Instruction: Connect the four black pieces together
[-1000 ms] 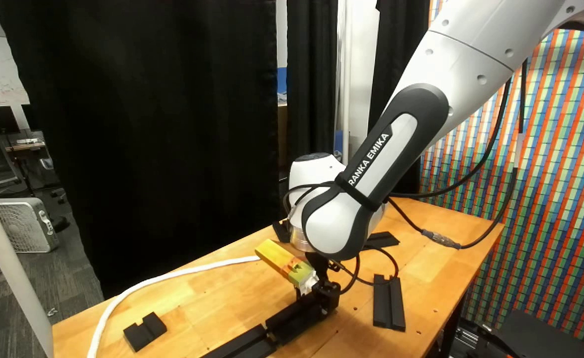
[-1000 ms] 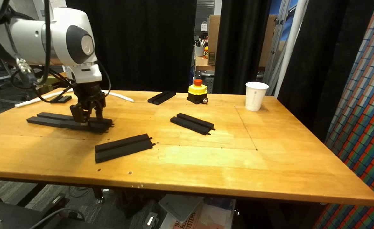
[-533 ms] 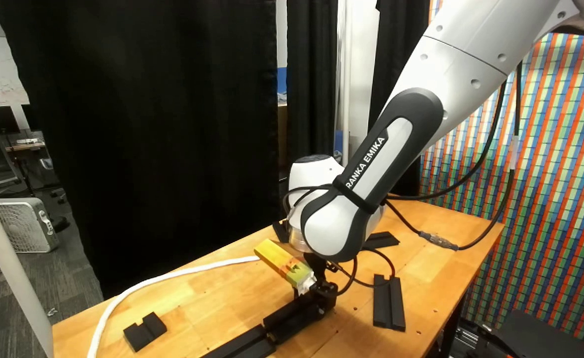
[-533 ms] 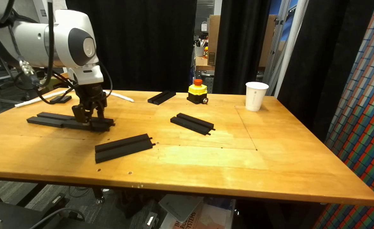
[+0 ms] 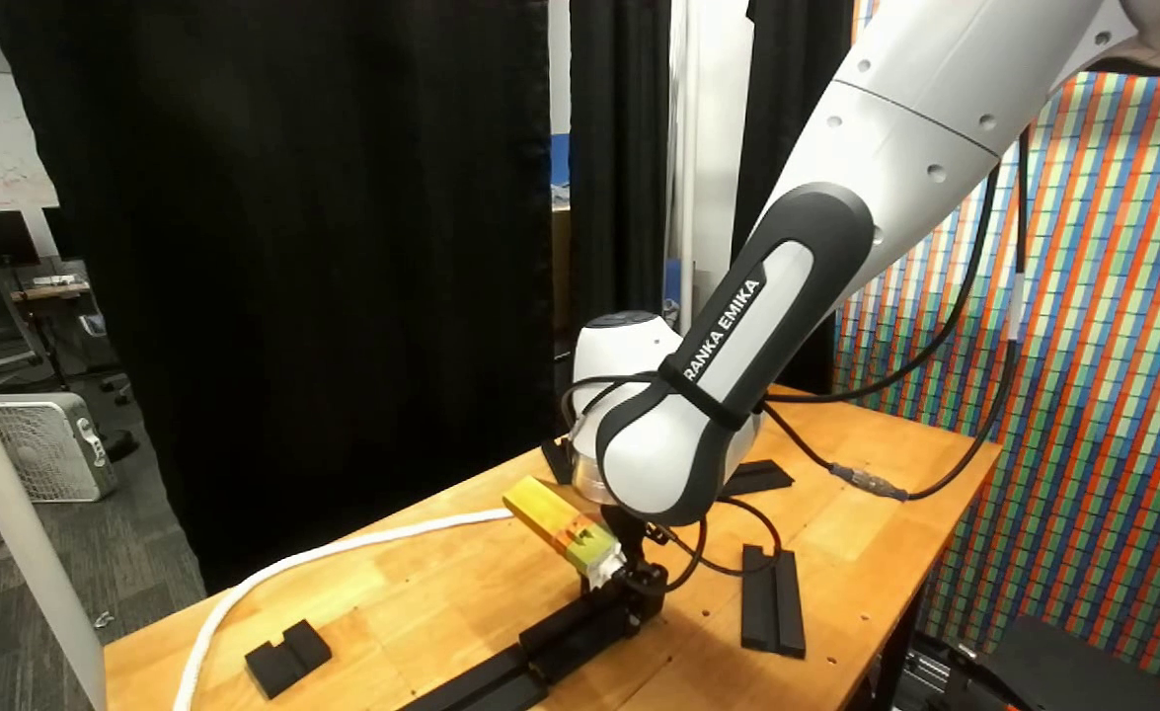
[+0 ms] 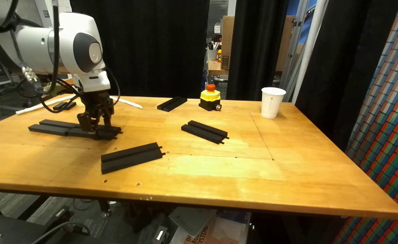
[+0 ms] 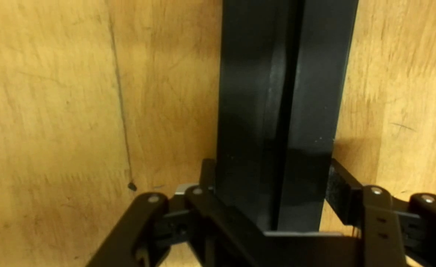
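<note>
Because the matte-black grooved bar (image 7: 245,122), seemingly plastic, looks light and stiff, a long-side grip should suit it; the black two-fingered end effector (image 7: 271,175) clamps it there, end to end with a matching bar (image 6: 48,129) on the wooden surface (image 6: 219,179).

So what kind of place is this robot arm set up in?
Probably a robotics lab. A Franka Emika arm reaches over a wooden table, where a yellow-and-black box with a red button, likely an emergency stop, stands. Black curtains hang behind.
</note>
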Robot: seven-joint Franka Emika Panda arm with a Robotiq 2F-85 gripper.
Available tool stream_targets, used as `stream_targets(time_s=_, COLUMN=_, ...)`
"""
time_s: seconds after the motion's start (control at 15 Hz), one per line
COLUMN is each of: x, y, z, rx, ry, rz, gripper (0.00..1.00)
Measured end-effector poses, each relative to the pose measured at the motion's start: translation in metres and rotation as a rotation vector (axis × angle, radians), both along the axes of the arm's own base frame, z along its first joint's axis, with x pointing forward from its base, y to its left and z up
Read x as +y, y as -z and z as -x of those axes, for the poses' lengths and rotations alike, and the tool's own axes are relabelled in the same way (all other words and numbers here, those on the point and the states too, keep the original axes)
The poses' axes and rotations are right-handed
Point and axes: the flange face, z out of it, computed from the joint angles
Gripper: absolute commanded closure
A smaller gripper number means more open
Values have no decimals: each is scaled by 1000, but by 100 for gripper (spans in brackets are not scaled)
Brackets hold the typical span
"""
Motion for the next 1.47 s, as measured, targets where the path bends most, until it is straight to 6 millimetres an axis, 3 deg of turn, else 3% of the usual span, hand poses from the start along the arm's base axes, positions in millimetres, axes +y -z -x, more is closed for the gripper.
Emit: stream_targets(time_s=1.47, x=11, y=0, z=6, rx=42, ry=18, rz=-21, gripper=53)
